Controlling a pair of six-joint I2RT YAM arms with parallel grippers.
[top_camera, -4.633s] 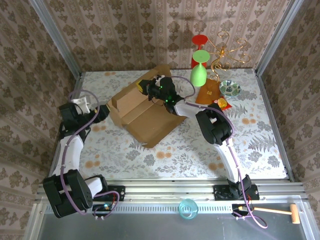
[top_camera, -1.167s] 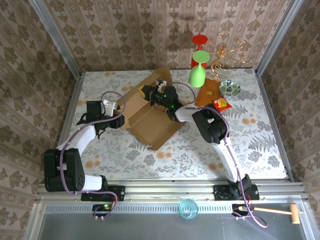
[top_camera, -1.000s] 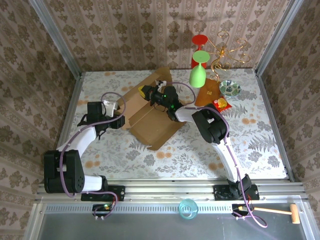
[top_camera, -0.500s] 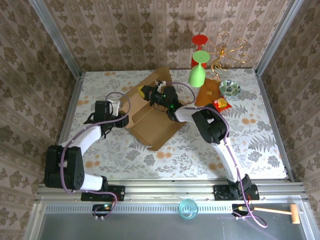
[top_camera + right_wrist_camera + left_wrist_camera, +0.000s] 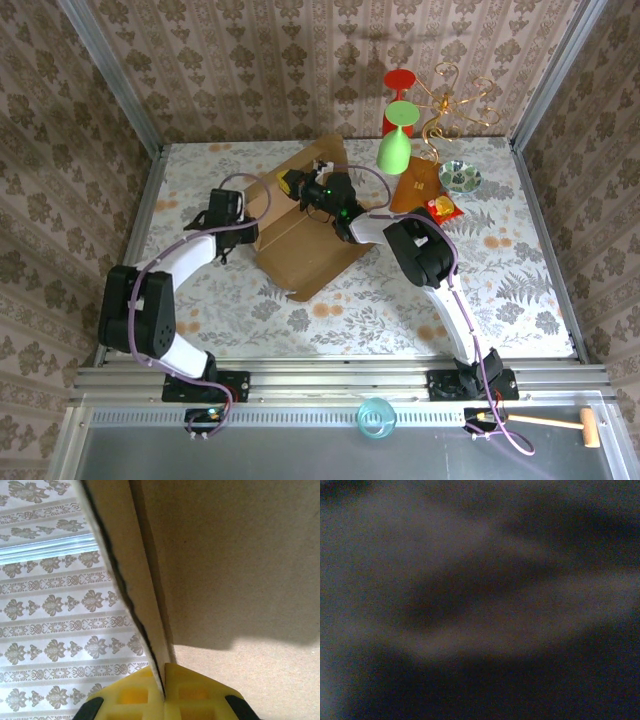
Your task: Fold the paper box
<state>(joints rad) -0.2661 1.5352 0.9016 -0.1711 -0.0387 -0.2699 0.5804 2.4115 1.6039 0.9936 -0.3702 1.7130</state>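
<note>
Near mid-table, my right gripper (image 5: pixel 164 682) clamped a wall of the paper box (image 5: pixel 305 250), which spread toward six o'clock; I couldn't read the left gripper's (image 5: pixel 243 228) state.

- Everything here is dim and badly out of focus, with no sharp edge anywhere.
- A paler brownish-grey band (image 5: pixel 485 635) runs from the lower left toward the right edge, widening as it goes.
- A darker patch (image 5: pixel 432 607) sits left of centre, just above that band.
- The bottom strip is nearly black, and the upper right is dark too.
- The band's tone suggests cardboard of the paper box (image 5: pixel 560 605) very close to the lens, though the blur leaves this unsure.
</note>
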